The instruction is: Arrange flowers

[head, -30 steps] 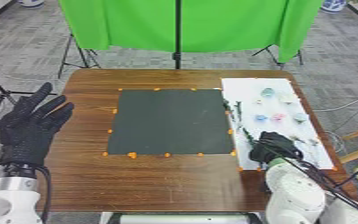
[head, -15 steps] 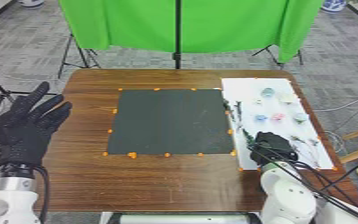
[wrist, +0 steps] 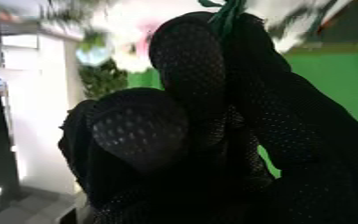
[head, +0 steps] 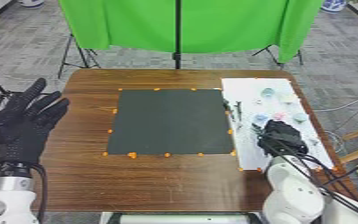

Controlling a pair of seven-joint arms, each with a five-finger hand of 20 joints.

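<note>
Flowers point(head: 278, 116) in pink, blue and paler tones lie spread over the white sheet point(head: 244, 90) at the table's point(head: 167, 187) right side, beside the dark mat point(head: 171, 122). Over the near part of that sheet is the right hand point(head: 280, 136), its fingers bent and drawn together with the thumb; in the right wrist view a green stem point(wrist: 230, 14) is pinched at their tips, and blurred blossoms show beyond. The left hand point(head: 20, 132) is at the table's left edge, holding nothing, with its fingers loosely spread. Compared with the earlier frames, the right hand has moved forward along the sheet, closer to the pink and blue blossoms, which lie where they did. The left hand has shifted slightly outward, its fingers as open as before.
</note>
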